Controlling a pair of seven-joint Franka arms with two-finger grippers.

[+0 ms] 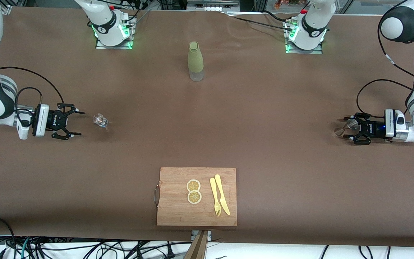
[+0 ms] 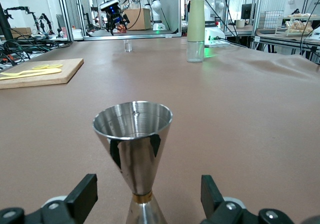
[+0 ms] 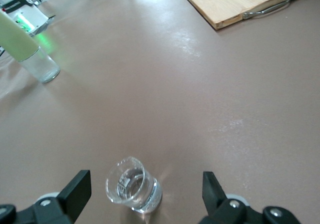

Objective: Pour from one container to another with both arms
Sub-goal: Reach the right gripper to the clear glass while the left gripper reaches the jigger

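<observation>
Both grippers sit low at opposite ends of the brown worktop (image 1: 264, 118), each with its fingers spread wide and gripping nothing. Left gripper (image 1: 347, 133) lies level at the left arm's end of the worktop, its fingers (image 2: 82, 196) standing on either side of the silver metal jigger (image 2: 134, 149); the jigger stands upright between them, with a clear gap to each finger, so it is flanked but not pinched. Right gripper (image 1: 73, 124) slants down at the right arm's end, its fingers (image 3: 75, 188) parted just as widely. The small clear glass (image 1: 100, 120) stands upright on the worktop just in front of those fingertips, apart from them, with a little clear liquid in its base.

Between the two arms' bases, a tall olive-green bottle (image 1: 195, 62) with a clear bottom stands upright. Nearer to the front camera, about midway along the worktop, lies a wooden cutting board (image 1: 173, 212) with a metal handle at the end toward the right arm. On it rest two lemon slices (image 1: 193, 191), touching each other, and beside them a pale yellow fork (image 1: 215, 197) and knife (image 1: 222, 194) lying side by side.
</observation>
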